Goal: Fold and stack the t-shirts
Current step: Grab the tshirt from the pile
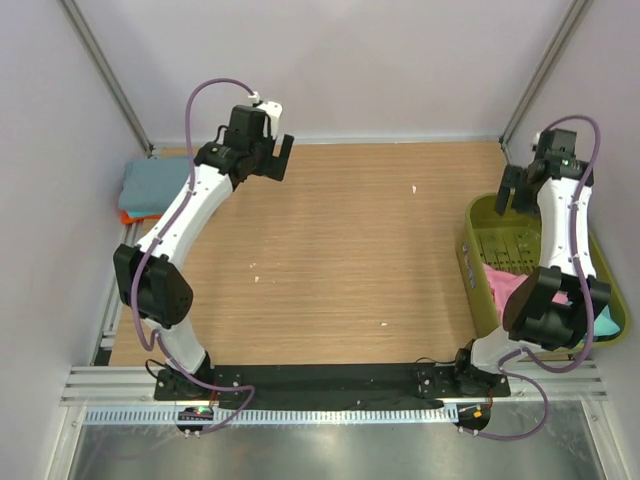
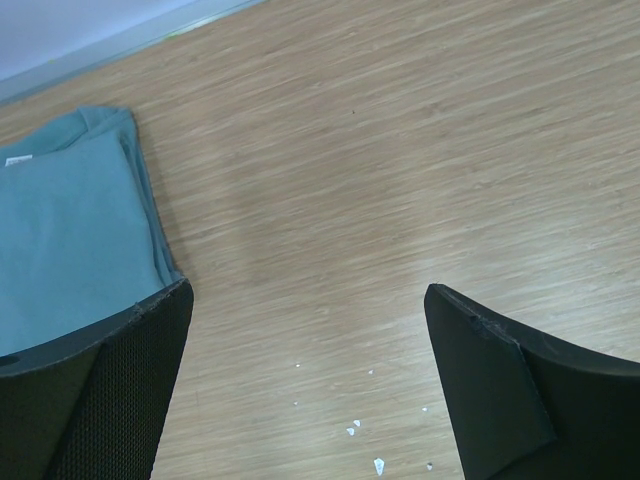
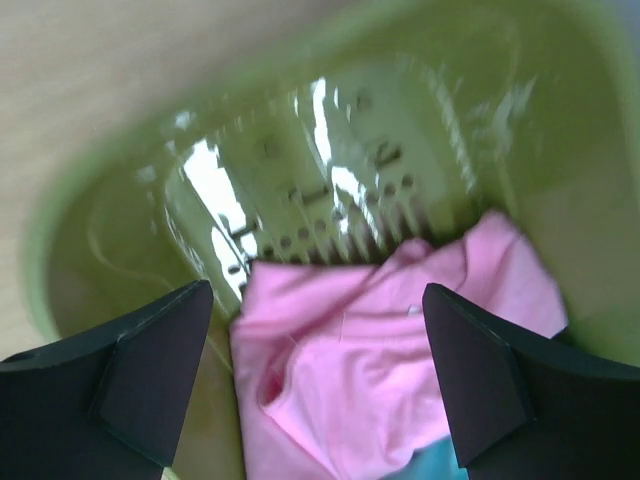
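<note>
**Q:** Why is the right gripper (image 1: 512, 192) over the basket (image 1: 468, 250)?

**A:** Its jaws are released and hold nothing. It hovers above the crumpled pink shirt (image 3: 380, 350), probably the next pick. A teal shirt (image 1: 606, 320) lies beside the pink one in the basket.

**Q:** And the left gripper (image 2: 310, 390)?

**A:** It is also released and empty, over bare table (image 2: 400, 150) just right of the far-left stack. That stack is a folded grey-blue shirt (image 2: 70, 230) on an orange shirt (image 1: 127, 216), clear of the folding area.
</note>
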### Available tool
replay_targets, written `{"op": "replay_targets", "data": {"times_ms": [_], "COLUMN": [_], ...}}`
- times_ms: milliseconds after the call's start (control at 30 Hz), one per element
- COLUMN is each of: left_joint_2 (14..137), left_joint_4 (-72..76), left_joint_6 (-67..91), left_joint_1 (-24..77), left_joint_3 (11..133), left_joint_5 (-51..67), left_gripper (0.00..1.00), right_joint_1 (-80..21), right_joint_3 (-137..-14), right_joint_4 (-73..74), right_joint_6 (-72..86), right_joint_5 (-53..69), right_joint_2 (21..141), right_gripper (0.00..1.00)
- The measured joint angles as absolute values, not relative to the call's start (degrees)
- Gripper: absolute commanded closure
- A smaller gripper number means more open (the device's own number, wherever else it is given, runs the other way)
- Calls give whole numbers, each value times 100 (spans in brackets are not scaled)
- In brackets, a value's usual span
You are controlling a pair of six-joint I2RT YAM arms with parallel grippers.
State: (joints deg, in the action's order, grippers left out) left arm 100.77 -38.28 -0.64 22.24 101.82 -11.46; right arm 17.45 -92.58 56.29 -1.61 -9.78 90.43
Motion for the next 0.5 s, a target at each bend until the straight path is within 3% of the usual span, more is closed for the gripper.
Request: {"op": "replay_targets", "data": {"times_ms": [233, 500], "left_joint_2": [10132, 10241], "left_joint_4": [-3726, -3686], "left_joint_6": [-117, -193], "left_joint_1": [2224, 2224], "left_joint_3": [10173, 10175], "left_joint_5": [-1068, -980], "left_gripper": [2, 3], "right_joint_1": [1765, 2399], "right_joint_3": [-7491, -6897], "right_joint_4": [6490, 6466], "right_joint_6": [-373, -1120], "right_joint_5": [-698, -1146], "right_joint_2": [8683, 8661], "right_gripper": [8, 14]}}
